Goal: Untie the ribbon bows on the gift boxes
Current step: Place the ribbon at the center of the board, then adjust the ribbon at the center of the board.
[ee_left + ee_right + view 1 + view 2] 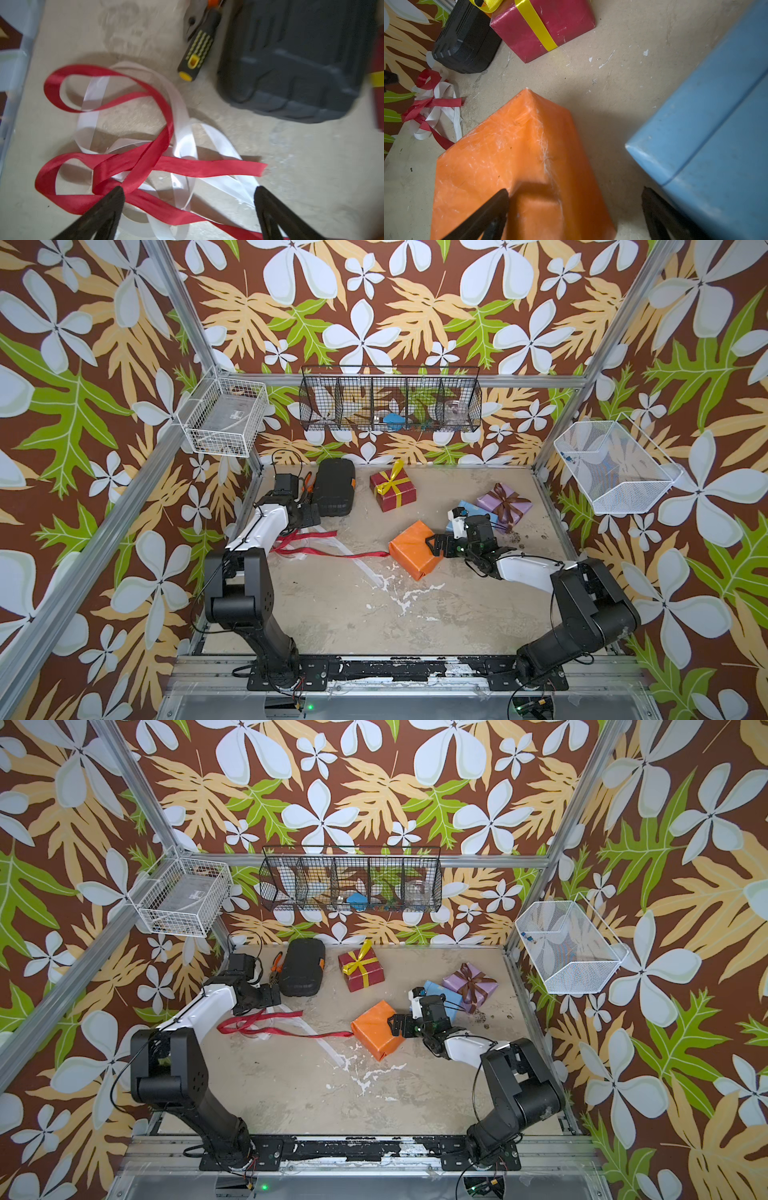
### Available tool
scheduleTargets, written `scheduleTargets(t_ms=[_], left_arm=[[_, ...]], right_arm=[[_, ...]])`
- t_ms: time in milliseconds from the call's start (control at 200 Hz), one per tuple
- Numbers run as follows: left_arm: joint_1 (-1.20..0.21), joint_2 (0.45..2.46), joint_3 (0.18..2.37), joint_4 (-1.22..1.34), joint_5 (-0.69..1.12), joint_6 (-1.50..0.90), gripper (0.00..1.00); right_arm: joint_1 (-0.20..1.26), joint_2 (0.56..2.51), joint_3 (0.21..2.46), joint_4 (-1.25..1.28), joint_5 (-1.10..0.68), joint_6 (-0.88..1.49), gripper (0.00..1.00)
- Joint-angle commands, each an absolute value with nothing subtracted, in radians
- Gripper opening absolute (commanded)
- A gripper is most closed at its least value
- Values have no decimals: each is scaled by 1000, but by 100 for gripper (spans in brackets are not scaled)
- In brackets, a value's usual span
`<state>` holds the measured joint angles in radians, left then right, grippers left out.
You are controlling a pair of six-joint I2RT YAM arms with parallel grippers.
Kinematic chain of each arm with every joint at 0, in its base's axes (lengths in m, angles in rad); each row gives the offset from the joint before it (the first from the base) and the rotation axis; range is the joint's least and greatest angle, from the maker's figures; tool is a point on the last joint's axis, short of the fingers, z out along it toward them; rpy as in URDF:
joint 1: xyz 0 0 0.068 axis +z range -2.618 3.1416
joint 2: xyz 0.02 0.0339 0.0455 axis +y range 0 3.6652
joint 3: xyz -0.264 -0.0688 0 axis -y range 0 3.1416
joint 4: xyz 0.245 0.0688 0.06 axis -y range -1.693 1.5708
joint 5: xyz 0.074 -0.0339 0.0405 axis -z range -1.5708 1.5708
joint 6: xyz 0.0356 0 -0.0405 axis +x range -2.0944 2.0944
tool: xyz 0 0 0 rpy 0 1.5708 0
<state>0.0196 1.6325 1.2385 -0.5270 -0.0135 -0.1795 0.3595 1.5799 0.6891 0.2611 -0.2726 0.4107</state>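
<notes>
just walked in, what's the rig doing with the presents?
Two arms are untying ribbons from gift boxes. The orange box and blue box are already bare; the red ribbon and white ribbon lie loose on the table. The left tool is open above that pile, holding nothing. The right tool is open at the orange box. The dark red box and lilac box still have bows.

The front half of the table (340, 614) lies bare, giving wide passage. At the back left, the black tool case (334, 492) and pliers (307, 483) crowd the corner. Loose red ribbon (332, 552) and white ribbon (357, 562) trail across the middle-left. The orange box (409, 547), blue box (440, 992) and lilac box (503, 502) cluster closely at the right, while the dark red box (392, 490) stands apart behind.
</notes>
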Motion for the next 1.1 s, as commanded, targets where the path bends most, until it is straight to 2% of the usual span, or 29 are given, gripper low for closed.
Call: scheduleTargets(t_ms=[0,270,320,425,535,701,761,851,1001,1096], left_arm=[[-24,1540,1192,-448,159,-199,94],[-280,1420,999,-194,248,-336,74],[-335,1417,960,-131,248,-337,74],[-455,1438,921,-84,129,-308,74],[-547,1488,897,-50,53,-277,79],[-581,1568,865,-16,10,-248,79],[-581,1594,856,-15,-11,-243,77],[-581,1626,854,-8,-47,-234,66],[-581,1692,872,7,-97,-215,63],[-581,1740,898,-9,-108,-201,57]], right_arm=[[362,1576,679,34,-235,357,100],[362,1477,701,-23,-269,359,100],[362,1441,705,-36,-271,358,100],[362,1346,695,-30,-306,361,100],[359,1246,674,4,-339,404,100],[360,1164,684,-24,-385,395,100],[360,1140,682,-31,-389,391,100],[360,1120,674,-40,-391,392,100],[360,1114,663,-48,-395,400,100],[360,1117,666,-61,-379,400,100]])
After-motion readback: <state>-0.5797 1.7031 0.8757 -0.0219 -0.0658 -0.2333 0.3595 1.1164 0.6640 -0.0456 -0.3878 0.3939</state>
